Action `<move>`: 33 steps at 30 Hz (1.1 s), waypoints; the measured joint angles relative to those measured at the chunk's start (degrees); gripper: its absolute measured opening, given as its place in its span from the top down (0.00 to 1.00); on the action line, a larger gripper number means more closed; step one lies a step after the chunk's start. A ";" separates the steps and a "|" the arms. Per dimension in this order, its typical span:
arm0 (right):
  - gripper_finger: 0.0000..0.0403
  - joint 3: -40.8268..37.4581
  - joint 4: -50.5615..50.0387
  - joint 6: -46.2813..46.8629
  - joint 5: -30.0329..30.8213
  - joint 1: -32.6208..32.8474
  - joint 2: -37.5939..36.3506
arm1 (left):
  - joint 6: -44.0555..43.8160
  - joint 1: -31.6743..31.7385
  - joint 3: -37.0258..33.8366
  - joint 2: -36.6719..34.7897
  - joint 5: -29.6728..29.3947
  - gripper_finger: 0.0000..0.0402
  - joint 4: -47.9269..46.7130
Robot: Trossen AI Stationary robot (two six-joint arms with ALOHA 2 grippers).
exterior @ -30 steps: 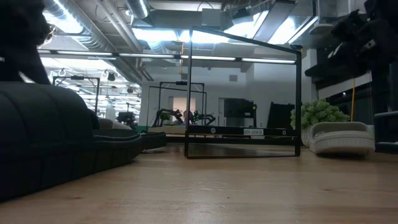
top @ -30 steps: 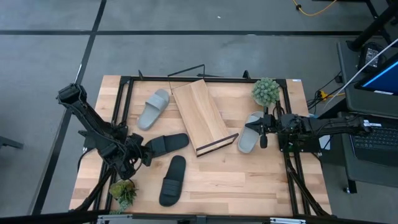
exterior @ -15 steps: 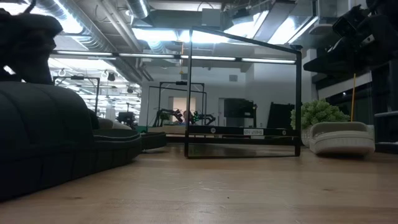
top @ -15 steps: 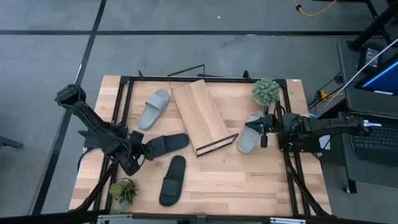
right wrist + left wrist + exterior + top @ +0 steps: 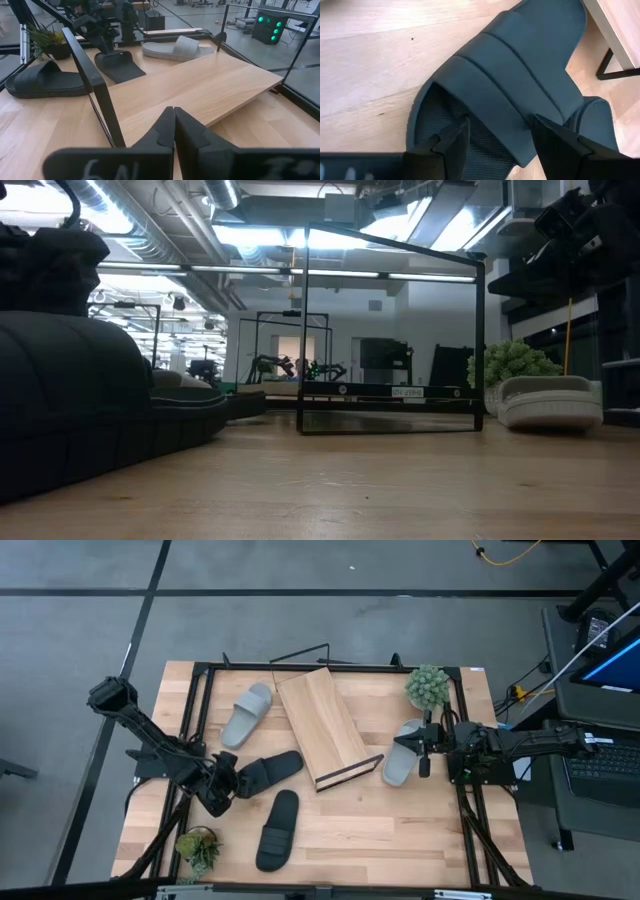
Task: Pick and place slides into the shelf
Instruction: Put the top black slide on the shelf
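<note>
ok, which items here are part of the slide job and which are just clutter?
Job:
black slide at the left gripper, jaws open
black slide near the front edge
grey slide
grey slide by the right gripper, jaws shut
shelf

Clutter:
big plant
small plant

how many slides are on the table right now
4. One grey slide lies left of the shelf, another grey slide right of it. One black slide is at the left gripper, another black slide nearer the front edge.
</note>
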 joint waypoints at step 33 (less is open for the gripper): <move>0.98 -0.02 -0.04 -0.14 -2.38 -0.01 0.00 | 5.71 0.00 -0.07 0.07 -4.09 0.56 3.33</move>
